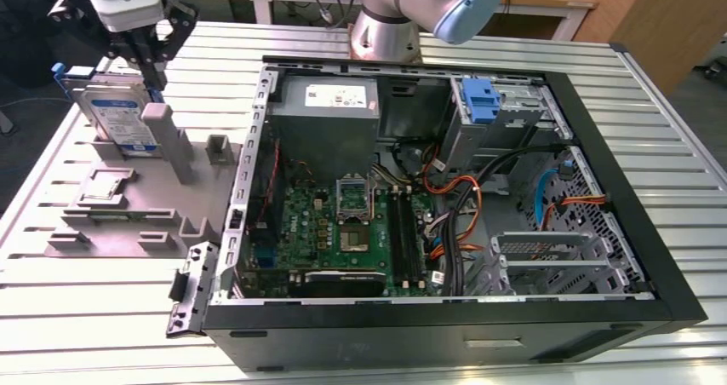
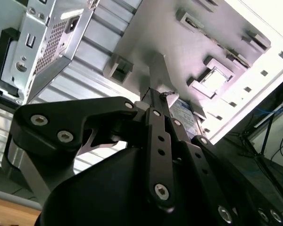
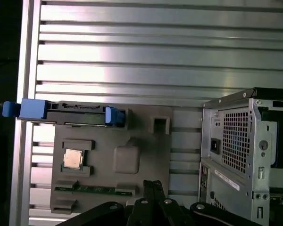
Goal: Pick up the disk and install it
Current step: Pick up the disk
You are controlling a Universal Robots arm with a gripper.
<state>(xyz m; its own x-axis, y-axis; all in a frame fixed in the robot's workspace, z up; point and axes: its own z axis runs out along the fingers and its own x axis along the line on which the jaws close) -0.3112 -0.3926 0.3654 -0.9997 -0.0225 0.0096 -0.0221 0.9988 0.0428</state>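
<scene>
Upper left of the exterior view: the gripper hangs over the upright disk, its fingers pressed together, holding nothing.

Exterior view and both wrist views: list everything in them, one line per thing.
table: one, silver, slatted
case: one, black, open, mid-table
power supply: one, grey, inside the case
motherboard: one, green, on the case floor
bracket: one, blue, in the case
fixture: one, grey, on the table beside the case
disk: one, silver in a blue carrier, standing on edge in the fixture
processor chip: one, silver, in a fixture pocket
memory stick: one, green, in a fixture slot
arm: one, grey, behind the case
gripper: one, black, jaws shut on nothing, near the disk
</scene>
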